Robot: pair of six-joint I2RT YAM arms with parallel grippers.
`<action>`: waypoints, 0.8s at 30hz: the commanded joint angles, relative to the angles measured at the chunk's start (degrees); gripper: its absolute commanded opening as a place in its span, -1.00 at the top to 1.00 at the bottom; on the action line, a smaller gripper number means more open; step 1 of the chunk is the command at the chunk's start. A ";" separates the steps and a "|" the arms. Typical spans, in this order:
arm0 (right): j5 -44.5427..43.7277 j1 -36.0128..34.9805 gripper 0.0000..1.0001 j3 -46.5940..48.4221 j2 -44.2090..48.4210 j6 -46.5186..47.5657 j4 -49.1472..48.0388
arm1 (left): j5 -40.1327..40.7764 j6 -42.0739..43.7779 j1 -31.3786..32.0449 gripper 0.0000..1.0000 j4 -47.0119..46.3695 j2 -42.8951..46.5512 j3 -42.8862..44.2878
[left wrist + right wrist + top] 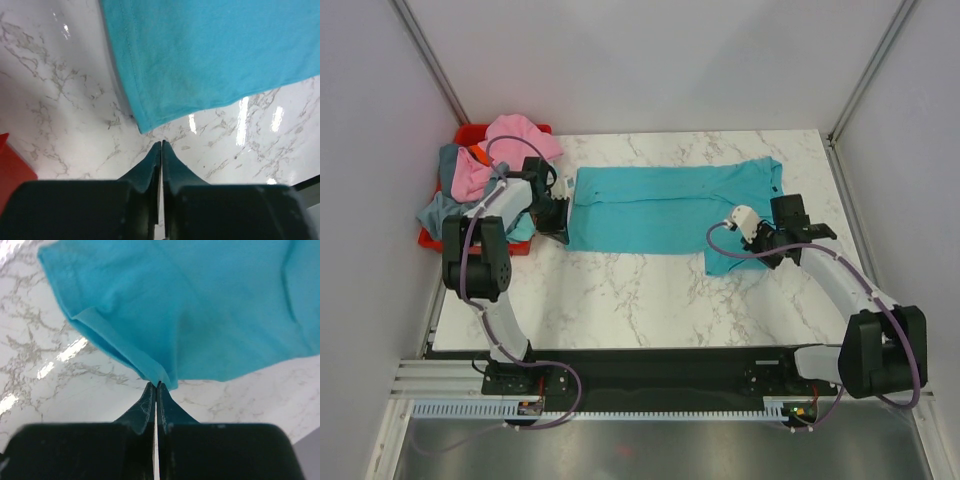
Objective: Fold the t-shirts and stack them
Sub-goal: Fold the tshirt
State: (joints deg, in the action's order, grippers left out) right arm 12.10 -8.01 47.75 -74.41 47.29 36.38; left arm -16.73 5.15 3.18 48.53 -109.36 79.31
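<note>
A bright teal t-shirt [660, 205] lies partly folded across the marble table [620, 300]. My left gripper [558, 228] sits at its near-left corner. In the left wrist view that gripper [161, 143] is shut and empty, with the shirt's corner [145, 127] just ahead of the tips, not between them. My right gripper [765, 250] is over the shirt's near-right part. In the right wrist view it [157, 384] is shut, pinching a folded edge of the teal cloth [210, 305]. More t-shirts, pink [515, 135] and grey-blue [440, 210], are heaped at the far left.
A red bin [470, 131] holds the heap at the table's left edge, right beside my left arm; its corner [12, 167] shows in the left wrist view. White walls close in the table on the left, back and right.
</note>
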 commanded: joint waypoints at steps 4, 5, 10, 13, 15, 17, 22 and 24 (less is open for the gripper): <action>3.37 4.40 1.00 8.93 2.08 -11.41 -4.99 | -3.13 3.73 -0.28 0.96 4.55 5.30 4.01; 3.54 4.76 1.00 9.81 1.47 -12.30 -5.44 | -3.39 3.99 -0.28 0.96 4.90 5.04 4.62; 4.16 6.16 1.00 14.99 -1.70 -14.24 -7.72 | -3.05 4.52 -0.28 0.96 6.92 3.10 10.51; 4.34 6.34 1.00 16.50 -3.63 -13.89 -7.99 | -2.70 4.17 -0.28 0.87 8.24 1.96 10.87; 4.42 6.34 1.00 16.85 -4.07 -13.89 -8.08 | -2.60 3.55 -0.28 0.33 8.33 1.70 8.95; 4.60 6.34 1.00 16.85 -4.60 -14.15 -8.26 | -2.60 3.55 -0.37 0.33 8.33 1.43 7.01; 4.95 6.34 1.00 17.03 -5.22 -14.77 -8.52 | -2.60 3.55 -0.45 0.33 8.33 -0.84 3.66; 4.87 6.34 1.00 17.12 -5.39 -14.68 -8.52 | -3.56 1.90 -0.54 -0.02 7.81 -2.25 4.36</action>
State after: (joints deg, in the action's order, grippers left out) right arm 15.62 -1.85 62.41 -79.64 33.63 29.47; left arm -18.44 8.10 3.18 55.79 -109.89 83.42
